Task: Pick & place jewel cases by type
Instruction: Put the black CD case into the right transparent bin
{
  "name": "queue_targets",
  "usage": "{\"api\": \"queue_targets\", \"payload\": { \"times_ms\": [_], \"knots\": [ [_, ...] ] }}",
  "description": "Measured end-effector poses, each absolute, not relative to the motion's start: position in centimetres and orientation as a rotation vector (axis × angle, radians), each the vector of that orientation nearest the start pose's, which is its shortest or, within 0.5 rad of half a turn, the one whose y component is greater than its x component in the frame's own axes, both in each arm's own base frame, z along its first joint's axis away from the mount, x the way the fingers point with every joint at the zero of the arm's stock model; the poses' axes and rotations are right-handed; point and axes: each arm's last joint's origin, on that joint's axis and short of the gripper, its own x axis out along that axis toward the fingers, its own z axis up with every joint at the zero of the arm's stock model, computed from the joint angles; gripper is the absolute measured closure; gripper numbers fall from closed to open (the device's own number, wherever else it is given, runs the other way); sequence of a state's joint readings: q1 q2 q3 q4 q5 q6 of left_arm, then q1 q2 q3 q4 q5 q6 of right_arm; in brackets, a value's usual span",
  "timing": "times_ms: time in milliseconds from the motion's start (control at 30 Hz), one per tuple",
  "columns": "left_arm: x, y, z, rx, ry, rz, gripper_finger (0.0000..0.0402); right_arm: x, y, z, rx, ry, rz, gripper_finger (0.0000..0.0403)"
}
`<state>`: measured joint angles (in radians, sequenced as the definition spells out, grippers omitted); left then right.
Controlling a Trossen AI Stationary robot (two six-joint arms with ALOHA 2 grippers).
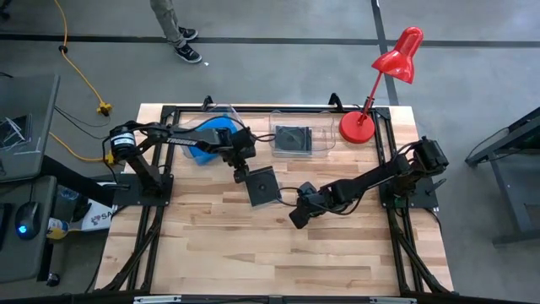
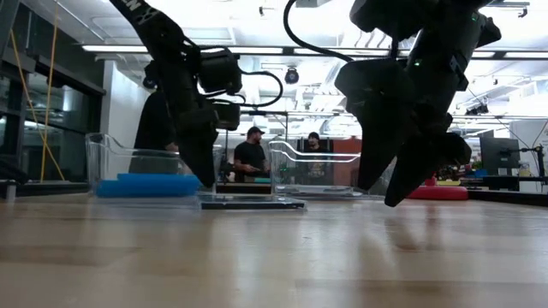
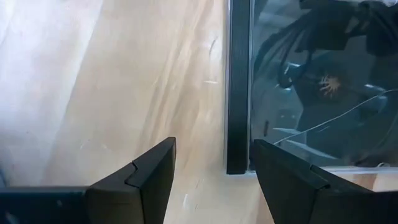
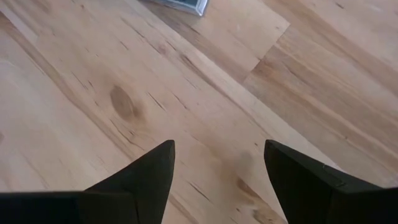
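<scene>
Bare wooden table (image 1: pixel 253 245) fills the lower half of the high view, and a black jewel case (image 1: pixel 262 186) lies flat at centre frame. Just left of the case, the left gripper (image 1: pixel 240 175) hangs over the wood. To its right, the right gripper (image 1: pixel 297 218) hovers apart from it. Along the upper edge of the table stand two clear tubs: the left tub (image 1: pixel 221 112) holds blue jewel cases (image 1: pixel 207 139), partly hidden under the left arm, while the right tub (image 1: pixel 325 139) holds one black case (image 1: pixel 294 138). A red desk lamp (image 1: pixel 380 84) stands at upper right.

From table height, the blue stack (image 2: pixel 147 185) shows low in the left tub (image 2: pixel 98 162), and the loose case (image 2: pixel 250 203) rests at centre, beside the left gripper (image 2: pixel 205 175).

Through the left wrist camera, its fingers (image 3: pixel 152 177) are spread, the case's dark edge (image 3: pixel 237 93) between them and beyond their tips.

Seen past the right wrist, the fingers (image 4: pixel 155 171) are spread over bare wood, a case corner (image 4: pixel 186 5) at the top edge.
</scene>
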<state>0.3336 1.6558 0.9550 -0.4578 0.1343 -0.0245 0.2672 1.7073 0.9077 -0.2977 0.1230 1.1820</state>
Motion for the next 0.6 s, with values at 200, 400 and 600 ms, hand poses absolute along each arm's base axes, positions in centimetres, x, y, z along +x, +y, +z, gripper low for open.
{"api": "queue_targets", "payload": {
  "times_ms": [200,400,600],
  "knots": [
    [29.1,9.6,16.2,-0.315,1.147,0.159,0.019,30.3,8.0,14.5,0.842,1.007,-0.513,0.0163],
    [29.6,9.6,14.8,-0.346,1.174,0.118,0.019,30.2,8.0,14.5,0.84,1.009,-0.512,0.0163],
    [29.8,9.5,14.2,-0.383,1.174,0.041,0.019,30.2,8.1,14.5,0.856,1.008,-0.512,0.0163]
  ]
}}
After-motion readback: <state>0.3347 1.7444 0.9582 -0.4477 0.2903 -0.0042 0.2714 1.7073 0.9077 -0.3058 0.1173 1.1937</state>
